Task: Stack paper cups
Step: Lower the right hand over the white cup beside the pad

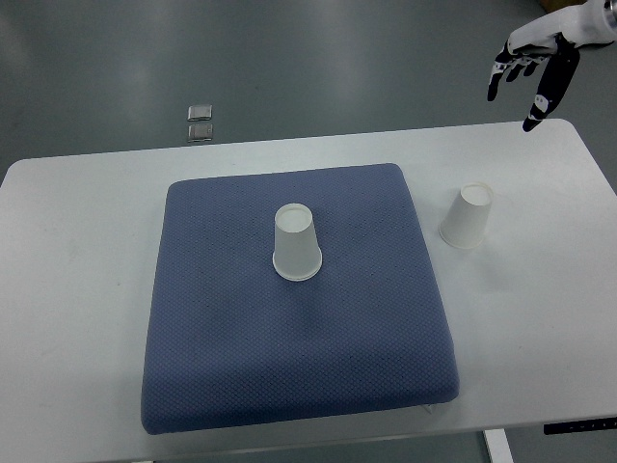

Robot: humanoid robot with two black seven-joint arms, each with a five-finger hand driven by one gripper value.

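Observation:
A white paper cup (296,242) stands upside down near the middle of the blue cushion (289,367). A second white paper cup (468,216) stands upside down on the white table, just right of the cushion. My right hand (528,72) hangs at the top right corner, above and beyond the table's far edge. Its fingers are spread and point down, holding nothing. It is well clear of both cups. The left arm does not show.
The white table (67,289) carries the cushion, which covers most of its middle. Two small metal floor plates (201,122) lie on the grey floor beyond the far edge. A table leg (496,446) shows at the bottom right.

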